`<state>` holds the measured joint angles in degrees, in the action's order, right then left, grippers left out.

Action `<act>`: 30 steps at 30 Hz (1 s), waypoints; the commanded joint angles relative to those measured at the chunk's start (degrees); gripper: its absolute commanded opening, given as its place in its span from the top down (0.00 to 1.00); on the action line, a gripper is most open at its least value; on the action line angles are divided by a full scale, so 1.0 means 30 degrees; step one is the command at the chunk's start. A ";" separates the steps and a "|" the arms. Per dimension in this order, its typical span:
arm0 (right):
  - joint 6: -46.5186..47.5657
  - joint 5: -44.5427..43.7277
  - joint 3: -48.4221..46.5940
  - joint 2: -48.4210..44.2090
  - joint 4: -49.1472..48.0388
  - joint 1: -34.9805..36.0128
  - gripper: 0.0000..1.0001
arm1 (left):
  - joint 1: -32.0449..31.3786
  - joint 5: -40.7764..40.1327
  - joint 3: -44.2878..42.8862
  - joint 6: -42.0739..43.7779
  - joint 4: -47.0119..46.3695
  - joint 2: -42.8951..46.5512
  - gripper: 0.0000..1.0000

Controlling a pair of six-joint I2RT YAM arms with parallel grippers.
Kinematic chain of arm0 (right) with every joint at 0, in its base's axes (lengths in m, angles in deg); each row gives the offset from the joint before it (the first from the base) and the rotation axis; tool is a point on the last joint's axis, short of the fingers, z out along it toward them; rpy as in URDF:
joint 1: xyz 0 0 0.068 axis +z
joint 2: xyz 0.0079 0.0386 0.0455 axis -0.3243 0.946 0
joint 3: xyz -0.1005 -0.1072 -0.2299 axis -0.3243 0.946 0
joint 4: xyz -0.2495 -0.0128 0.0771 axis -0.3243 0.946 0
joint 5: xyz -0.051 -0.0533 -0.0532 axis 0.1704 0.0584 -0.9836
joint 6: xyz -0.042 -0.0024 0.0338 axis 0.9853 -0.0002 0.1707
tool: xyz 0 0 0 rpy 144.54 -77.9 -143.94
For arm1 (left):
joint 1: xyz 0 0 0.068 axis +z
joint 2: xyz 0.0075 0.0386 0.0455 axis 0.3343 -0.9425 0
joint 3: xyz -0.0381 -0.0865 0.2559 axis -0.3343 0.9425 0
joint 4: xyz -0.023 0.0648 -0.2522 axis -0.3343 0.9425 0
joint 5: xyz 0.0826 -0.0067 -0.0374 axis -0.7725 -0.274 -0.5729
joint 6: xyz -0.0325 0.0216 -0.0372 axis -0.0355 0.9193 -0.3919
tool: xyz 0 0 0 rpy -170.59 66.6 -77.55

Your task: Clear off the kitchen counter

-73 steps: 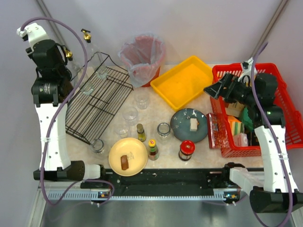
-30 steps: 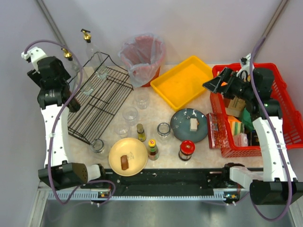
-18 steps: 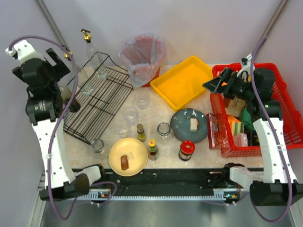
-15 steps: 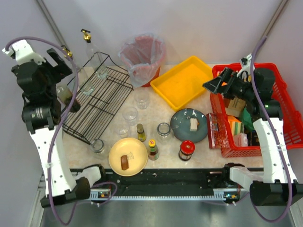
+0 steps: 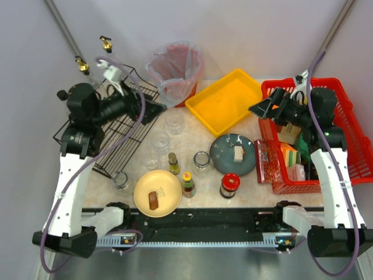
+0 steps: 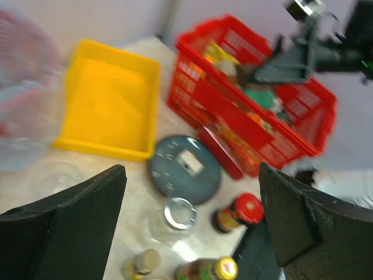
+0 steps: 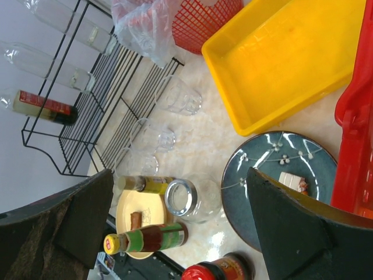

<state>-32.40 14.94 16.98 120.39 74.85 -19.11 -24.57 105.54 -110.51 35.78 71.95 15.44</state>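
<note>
Two arms, and only one has moved. Half a second ago the left gripper (image 5: 152,109) stood raised at the far-left edge of the wire rack (image 5: 125,134). Now it has swung across above the rack and points towards the yellow tray (image 5: 230,102). Its fingers stand wide apart with nothing between them (the left wrist view is blurred, but the gap looks bare, showing only things lying far below). The right gripper (image 5: 258,108) is where it was, at the left end of the red basket (image 5: 355,125), its fingers likewise spread wide and holding nothing. The kitchen counter (image 5: 256,188) lies beneath both arms, with the blue-grey plate (image 5: 224,157) and the yellow plate (image 5: 166,186) unmoved on it. A red-labelled bottle (image 7: 44,106) stands on the rack.
</note>
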 commanded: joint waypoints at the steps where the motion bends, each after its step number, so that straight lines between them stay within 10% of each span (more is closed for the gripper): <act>1: 0.0034 0.0319 0.0434 -0.0695 -0.0546 -0.0143 0.06 | -0.3149 0.2556 0.1084 0.1395 -0.1040 0.0548 0.02; 18: -0.0084 0.0671 0.0904 -0.0580 -0.0722 -0.0143 0.06 | -0.8309 -0.5118 0.5920 0.2804 0.4584 0.2131 0.03; 30: -0.0200 0.1345 0.1021 -0.0228 -0.0927 -0.0055 0.06 | -1.2762 -0.5496 0.9436 0.3858 0.2010 0.3274 0.05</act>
<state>-32.53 18.15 20.00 119.60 74.44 -19.08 -60.81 92.86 -84.78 45.55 83.41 23.98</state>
